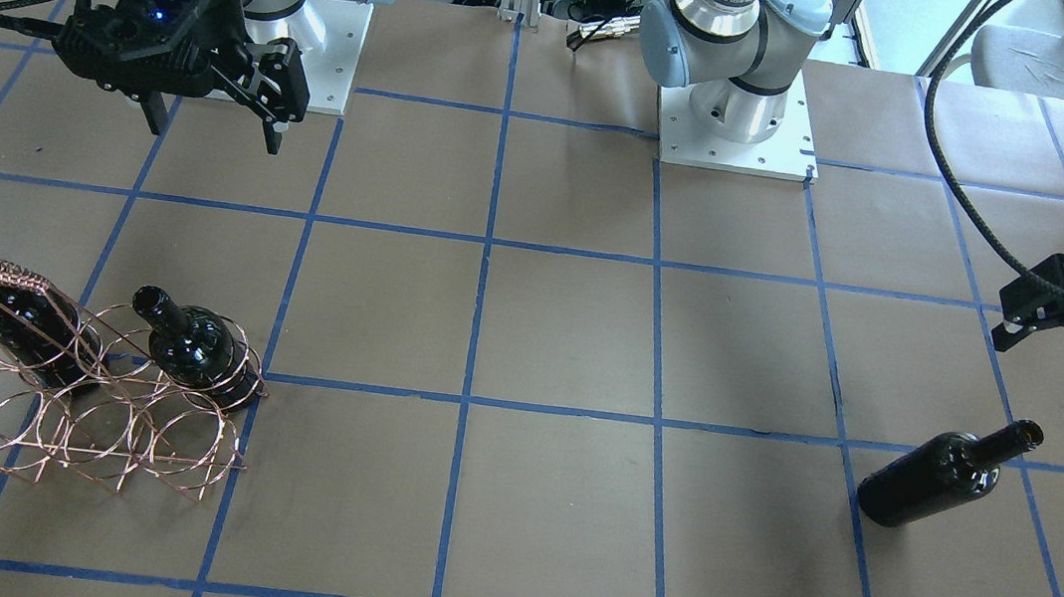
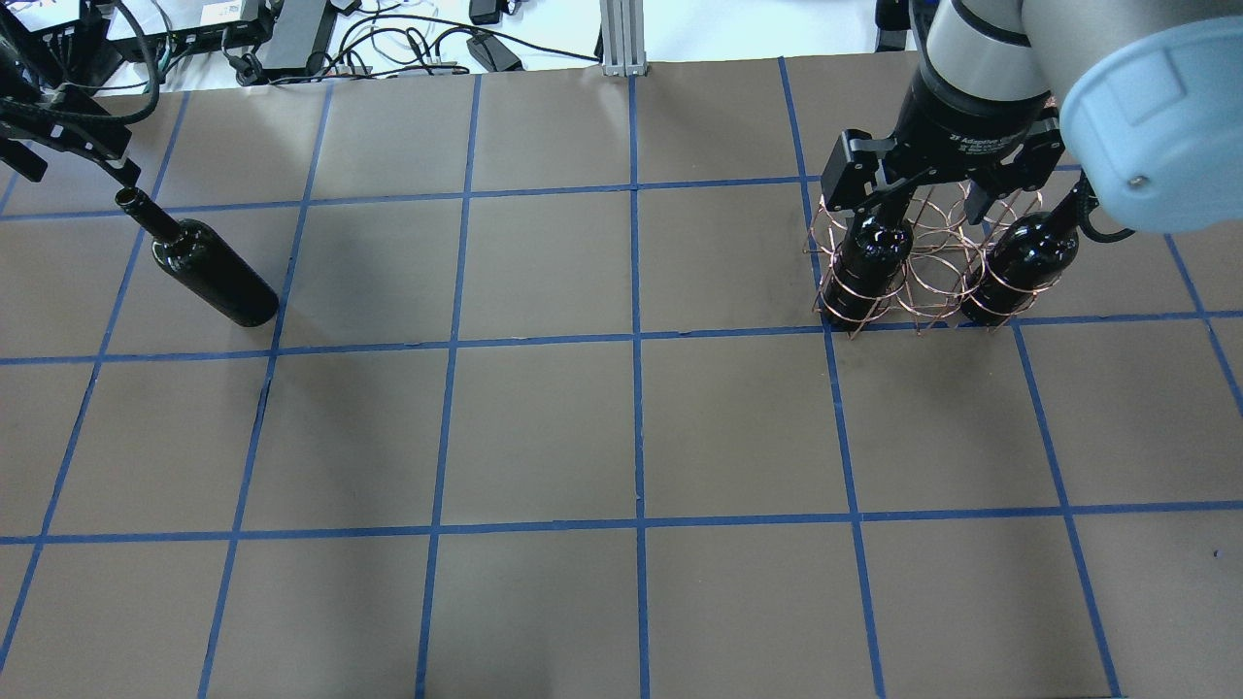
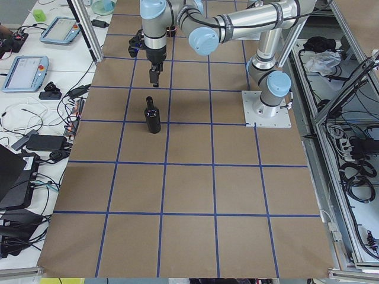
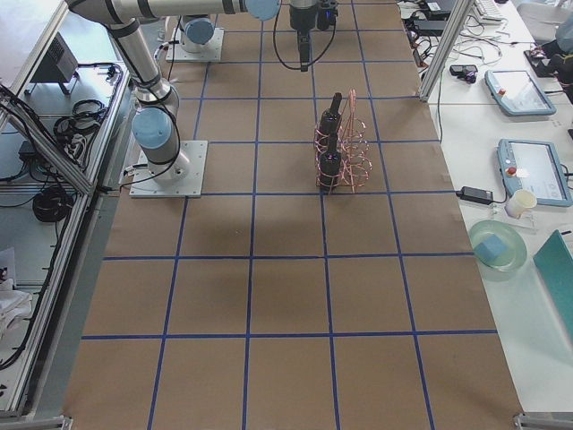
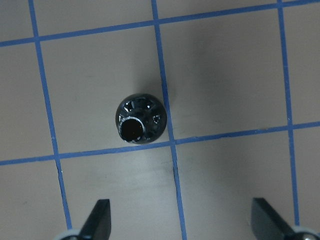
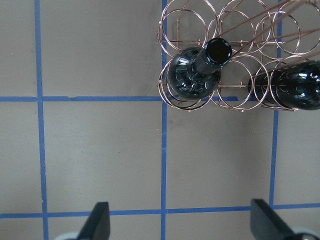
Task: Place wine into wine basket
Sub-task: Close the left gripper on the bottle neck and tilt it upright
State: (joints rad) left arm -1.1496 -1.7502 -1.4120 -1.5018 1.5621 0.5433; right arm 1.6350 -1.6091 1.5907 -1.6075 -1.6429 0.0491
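Front-facing view: the wine [image 1: 943, 476] stands upright on the bench [image 1: 567, 343], well apart from the wine basket [image 1: 99, 409], which holds 2 other bottles [image 1: 191, 345]. The left gripper [image 1: 1057, 348] hangs above it, spread wide and empty.

Right wrist view: the right gripper [image 6: 180, 217] is also spread wide and empty.

Heavy, slick, breakable glass is probably best gripped at the neck, under the lip.

Wine [image 1: 935, 476]: glossy dark glass. Wine basket [image 1: 104, 410]: shiny copper wire. Table [image 1: 567, 343]: matt paper.
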